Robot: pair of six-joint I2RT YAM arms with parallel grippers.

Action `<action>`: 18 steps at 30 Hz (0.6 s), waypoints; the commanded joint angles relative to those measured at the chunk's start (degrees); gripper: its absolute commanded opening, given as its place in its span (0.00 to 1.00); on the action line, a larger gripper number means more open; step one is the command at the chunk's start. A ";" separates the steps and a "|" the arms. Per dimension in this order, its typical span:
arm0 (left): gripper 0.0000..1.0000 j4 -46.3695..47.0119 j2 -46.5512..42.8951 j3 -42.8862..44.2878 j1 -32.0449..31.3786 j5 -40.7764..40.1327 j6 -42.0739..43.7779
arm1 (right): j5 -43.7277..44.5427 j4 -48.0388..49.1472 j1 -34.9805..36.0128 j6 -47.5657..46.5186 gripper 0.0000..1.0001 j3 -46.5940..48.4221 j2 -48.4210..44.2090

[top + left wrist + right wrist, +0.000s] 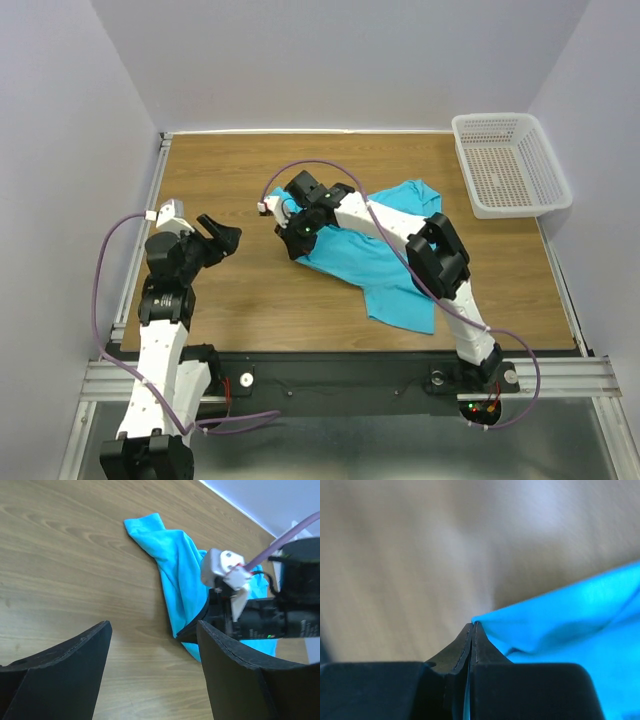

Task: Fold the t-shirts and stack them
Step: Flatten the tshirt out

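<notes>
The turquoise t-shirt [385, 265] lies crumpled on the wooden table, right of centre. My right gripper [297, 246] is shut on the shirt's left edge; in the right wrist view the jaws [472, 626] pinch a thin fold of turquoise cloth [560, 625]. My left gripper [228, 240] is open and empty, hovering left of the shirt. In the left wrist view the shirt [172, 575] lies ahead beyond the open fingers [235, 675], with the right arm's wrist [260, 615] over it.
A white mesh basket [510, 165] stands at the back right corner of the table. Grey walls surround the table [250, 300]. The right arm's purple cable [330, 170] loops over the shirt.
</notes>
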 commanded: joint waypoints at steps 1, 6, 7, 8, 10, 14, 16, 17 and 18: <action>0.79 4.37 -1.26 -1.70 0.21 3.43 -3.30 | -26.58 -4.24 0.33 -4.86 0.01 5.27 -5.55; 0.79 5.34 -1.44 -4.16 0.30 3.61 -6.90 | -38.31 -6.79 0.33 -7.22 0.01 6.25 -7.39; 0.79 5.95 -1.26 -5.29 0.21 3.95 -7.60 | -41.28 -7.84 0.33 -8.36 0.01 7.03 -7.48; 0.79 6.30 -0.82 -5.91 0.21 4.31 -8.48 | -41.92 -9.07 0.41 -10.89 0.01 7.74 -7.75; 0.79 6.83 -0.12 -7.40 0.21 5.45 -11.73 | -42.54 -12.41 0.24 -13.54 0.01 8.88 -8.01; 0.77 9.29 4.08 -12.24 0.21 7.56 -17.10 | -40.96 -13.21 -0.90 -14.87 0.01 8.98 -7.92; 0.75 9.64 6.81 -13.30 0.21 7.65 -17.80 | -40.87 -13.21 -1.08 -15.40 0.01 7.14 -7.92; 0.74 9.38 7.61 -13.21 0.21 7.56 -17.81 | -40.78 -13.12 -0.99 -15.40 0.01 6.78 -7.92; 0.74 8.95 8.31 -13.04 0.12 7.39 -17.63 | -40.70 -13.12 -0.99 -15.40 0.01 6.43 -7.92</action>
